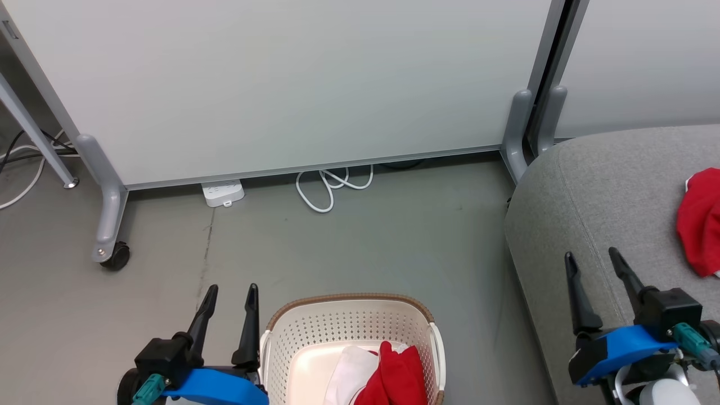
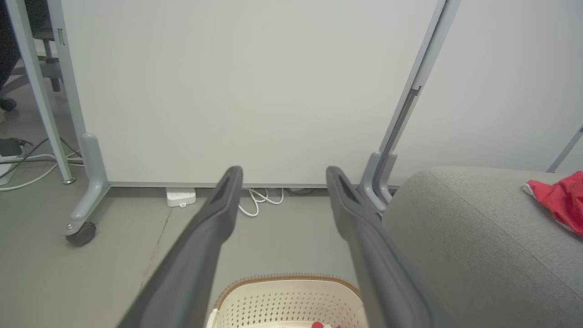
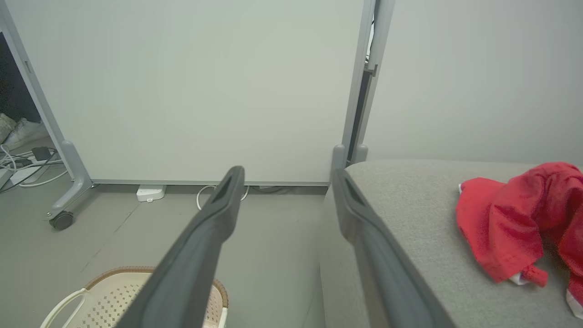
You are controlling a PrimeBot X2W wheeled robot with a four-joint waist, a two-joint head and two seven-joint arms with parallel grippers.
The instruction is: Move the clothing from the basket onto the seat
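The cream basket (image 1: 349, 326) stands on the floor at the bottom centre, with red and white clothing (image 1: 394, 374) lying inside it. My left gripper (image 1: 230, 295) hangs open just left of the basket rim, holding nothing. On the right, the grey seat (image 1: 607, 191) carries another red garment (image 1: 700, 222) near the frame edge. My right gripper (image 1: 593, 261) is open above the seat's left part, well left of that garment. The right wrist view shows the garment (image 3: 514, 223) crumpled on the seat (image 3: 410, 205), with the basket (image 3: 114, 291) low at the left.
A white partition panel (image 1: 292, 84) on grey legs stands behind, one caster (image 1: 115, 256) at the left. A white power strip (image 1: 223, 193) and looped cable (image 1: 326, 191) lie at its base. A second panel (image 1: 641, 62) rises behind the seat.
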